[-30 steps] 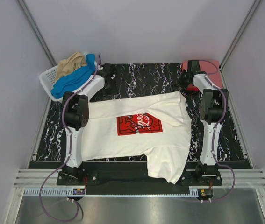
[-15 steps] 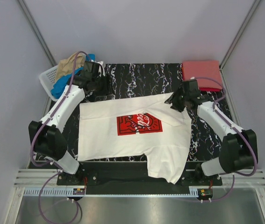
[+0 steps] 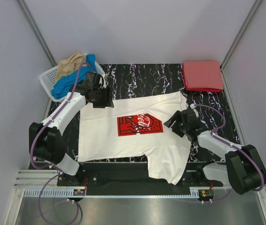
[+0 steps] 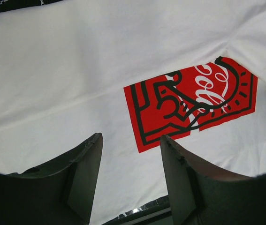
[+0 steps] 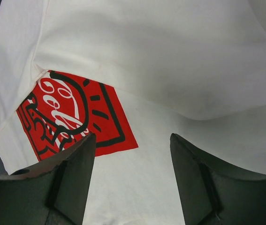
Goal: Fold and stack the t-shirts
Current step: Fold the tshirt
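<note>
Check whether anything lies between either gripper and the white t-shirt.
Nothing visible does. The left gripper and the right gripper both hang open directly over the white t-shirt, with only its cloth below them in the wrist views.

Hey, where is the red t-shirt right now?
In the top view, the red t-shirt lies folded at the far right corner of the table, beyond the white t-shirt.

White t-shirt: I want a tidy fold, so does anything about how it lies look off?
Yes. The white t-shirt lies spread but askew on the table, and its near right part spills over the table's near edge onto the mounting rail. That overhang could skew a fold.
</note>
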Robot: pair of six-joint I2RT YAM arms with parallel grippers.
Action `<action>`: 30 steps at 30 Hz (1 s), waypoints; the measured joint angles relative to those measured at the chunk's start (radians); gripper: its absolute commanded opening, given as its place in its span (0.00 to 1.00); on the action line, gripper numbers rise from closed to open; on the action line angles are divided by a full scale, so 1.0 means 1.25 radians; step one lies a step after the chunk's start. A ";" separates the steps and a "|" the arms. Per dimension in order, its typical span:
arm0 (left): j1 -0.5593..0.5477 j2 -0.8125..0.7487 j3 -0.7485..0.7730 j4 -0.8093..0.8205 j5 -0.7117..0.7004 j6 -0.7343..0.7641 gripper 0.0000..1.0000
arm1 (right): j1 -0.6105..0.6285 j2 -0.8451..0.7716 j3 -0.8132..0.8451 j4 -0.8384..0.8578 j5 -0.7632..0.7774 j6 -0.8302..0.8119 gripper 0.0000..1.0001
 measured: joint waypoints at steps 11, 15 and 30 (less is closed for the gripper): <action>0.000 0.000 0.000 0.004 0.001 0.006 0.57 | 0.007 0.004 -0.040 0.147 0.059 -0.024 0.80; 0.000 0.000 0.000 0.004 0.001 0.006 0.57 | 0.007 0.019 -0.037 0.158 0.068 -0.032 0.80; 0.000 0.000 0.000 0.004 0.001 0.006 0.57 | 0.019 -0.020 -0.093 0.159 0.163 -0.008 0.81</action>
